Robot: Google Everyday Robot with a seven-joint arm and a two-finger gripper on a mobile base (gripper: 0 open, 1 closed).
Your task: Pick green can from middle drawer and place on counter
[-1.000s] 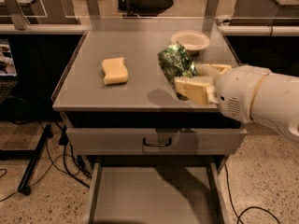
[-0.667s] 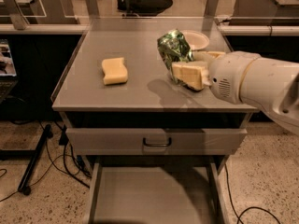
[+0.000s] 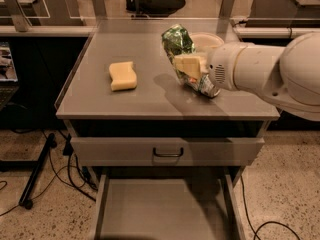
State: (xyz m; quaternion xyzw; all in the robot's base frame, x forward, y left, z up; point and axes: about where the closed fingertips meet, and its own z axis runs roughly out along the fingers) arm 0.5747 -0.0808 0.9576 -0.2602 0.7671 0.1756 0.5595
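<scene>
My gripper (image 3: 189, 67) is shut on the green can (image 3: 183, 54), a dented dark green can with pale mottling. It holds the can tilted over the right half of the counter (image 3: 150, 89), its lower end close to the surface or touching it; I cannot tell which. The white arm (image 3: 265, 74) reaches in from the right. The middle drawer (image 3: 165, 209) stands pulled open below, its flat grey floor bare.
A yellow sponge (image 3: 122, 75) lies on the counter's left half. A white bowl (image 3: 206, 40) sits at the back right, just behind the can. The top drawer front with its black handle (image 3: 168, 153) is closed. Cables trail on the floor at both sides.
The gripper has carried the can leftward and farther back over the counter, toward its middle. The sponge and bowl have not moved.
</scene>
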